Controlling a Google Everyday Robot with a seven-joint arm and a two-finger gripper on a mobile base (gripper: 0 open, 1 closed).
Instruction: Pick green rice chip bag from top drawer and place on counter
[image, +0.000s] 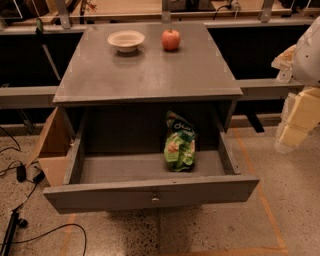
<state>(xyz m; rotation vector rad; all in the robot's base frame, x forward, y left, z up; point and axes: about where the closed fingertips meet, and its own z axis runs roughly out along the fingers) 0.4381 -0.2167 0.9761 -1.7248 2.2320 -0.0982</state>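
Observation:
The green rice chip bag (179, 142) stands leaning against the back of the open top drawer (150, 192), right of its middle. The drawer is pulled out toward me, with its small round knob (155, 199) on the front panel. The counter (145, 70) is the grey cabinet top above it. My gripper (295, 122) hangs at the right edge of the view, to the right of the drawer and apart from the bag, at about the height of the drawer opening. It holds nothing that I can see.
A white bowl (126, 40) and a red apple (170, 39) sit at the back of the counter. A cardboard piece (52, 145) leans left of the cabinet. Cables (20, 175) lie on the floor at left. Grey side shelves (27, 95) run left and right.

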